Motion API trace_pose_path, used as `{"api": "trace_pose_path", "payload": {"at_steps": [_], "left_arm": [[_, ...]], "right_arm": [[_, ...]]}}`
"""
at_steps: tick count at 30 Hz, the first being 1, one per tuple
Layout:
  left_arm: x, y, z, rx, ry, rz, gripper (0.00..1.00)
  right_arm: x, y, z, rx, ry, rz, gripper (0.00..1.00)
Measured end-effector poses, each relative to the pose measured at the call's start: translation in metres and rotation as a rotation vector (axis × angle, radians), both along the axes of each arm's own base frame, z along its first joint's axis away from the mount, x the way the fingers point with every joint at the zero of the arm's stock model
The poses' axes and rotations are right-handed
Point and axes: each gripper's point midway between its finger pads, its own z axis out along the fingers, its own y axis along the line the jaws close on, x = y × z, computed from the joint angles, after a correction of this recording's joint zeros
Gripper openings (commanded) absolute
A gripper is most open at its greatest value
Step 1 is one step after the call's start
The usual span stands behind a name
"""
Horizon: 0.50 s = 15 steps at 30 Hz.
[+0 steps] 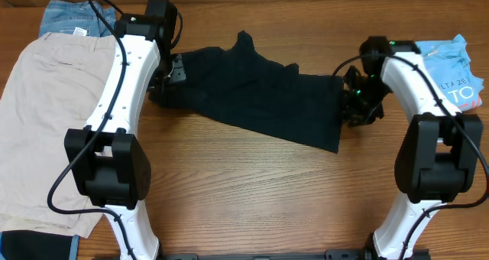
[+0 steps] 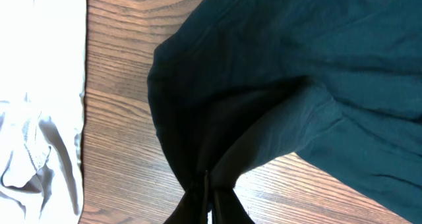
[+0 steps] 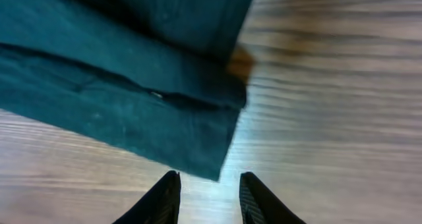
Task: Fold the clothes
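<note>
Left wrist, left tool (image 2: 208,192) clamped on blk tee (image 2: 297,53), right tool (image 3: 210,179) apart, hem just ahead

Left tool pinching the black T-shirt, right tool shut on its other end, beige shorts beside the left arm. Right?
No: the right wrist view shows the right tool open, fingers apart just short of the edge of the black T-shirt. The left tool pinches it, and the beige shorts lie beside the left arm.
</note>
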Motion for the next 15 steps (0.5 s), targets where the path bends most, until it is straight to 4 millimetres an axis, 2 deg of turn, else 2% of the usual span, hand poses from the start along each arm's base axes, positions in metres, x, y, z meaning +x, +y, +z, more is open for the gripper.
{"api": "trace_pose_path", "payload": {"at_steps": [5, 15], "left_arm": [[0.0, 0.0, 0.0, 0.0, 0.0, 0.0, 0.04], [0.0, 0.0, 0.0, 0.0, 0.0, 0.0, 0.04]], "right_arm": [[-0.003, 0.008, -0.019, 0.001, -0.015, 0.014, 0.33], [0.005, 0.008, -0.03, -0.001, -0.058, -0.001, 0.34]]}}
